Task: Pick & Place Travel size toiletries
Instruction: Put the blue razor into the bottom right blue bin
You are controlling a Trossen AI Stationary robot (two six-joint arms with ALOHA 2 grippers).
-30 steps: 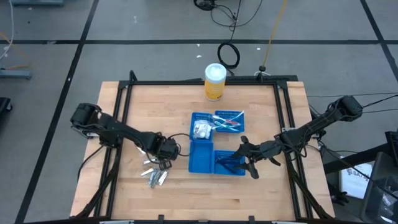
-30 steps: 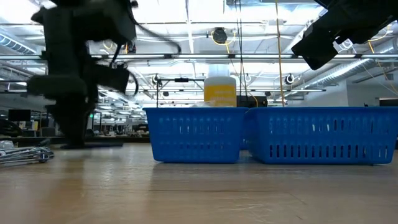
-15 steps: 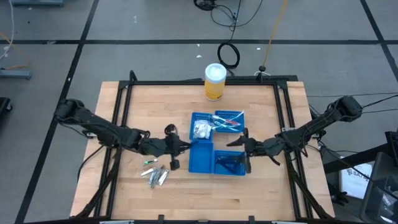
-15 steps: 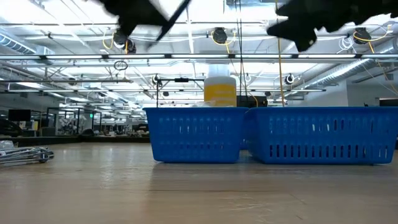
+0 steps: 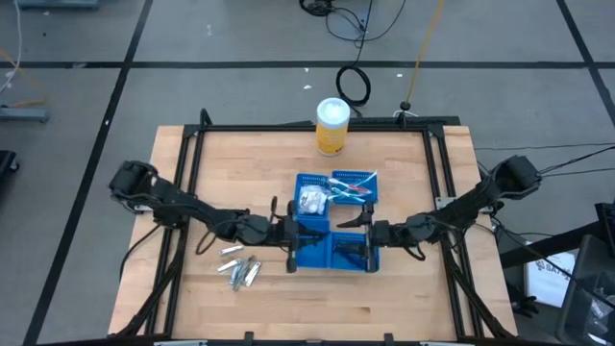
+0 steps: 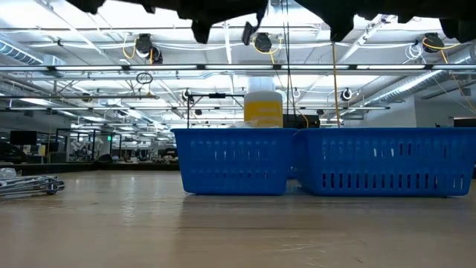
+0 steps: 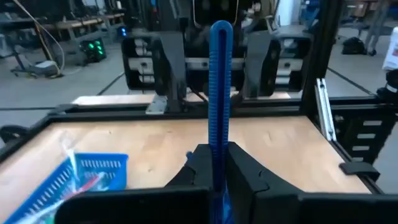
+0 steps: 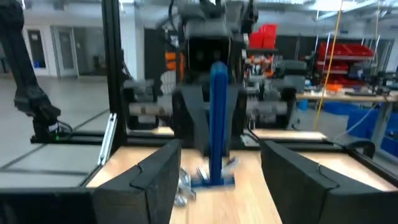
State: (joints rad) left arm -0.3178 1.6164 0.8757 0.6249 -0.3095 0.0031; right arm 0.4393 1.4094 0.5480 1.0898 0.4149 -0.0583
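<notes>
A light wooden table (image 5: 211,163) framed by black rails stands on a grey floor marked with dark lines; the low view looks across it into a large hall with ceiling lights and steel trusses. A yellow canister (image 5: 332,126) with a white lid stands at the table's far edge, and a coiled black cable (image 5: 353,84) lies on the floor beyond it. At the table's centre sit the blue mesh trays (image 5: 320,252), grouped together; one far compartment holds white packets (image 5: 310,200), the one beside it holds thin toothbrushes (image 5: 353,188). A loose cluster of silvery small tubes (image 5: 240,269) lies on the bare wood to the left of the trays. The left gripper (image 5: 291,234) hovers at the left edge of the near trays, its fingers clenched on a dark blue razor-like stick (image 7: 220,93). In the left wrist view the stick's long axis stands upright between the two fingers, crosswise to the direction they point. The right gripper (image 5: 366,234) hovers over the near right tray, facing the left gripper, its fingers (image 8: 155,180) spread wide apart and holding nothing. In the right wrist view the stick (image 8: 217,118) lies ahead of these released fingers, in line with the gap between them and not touching either.
</notes>
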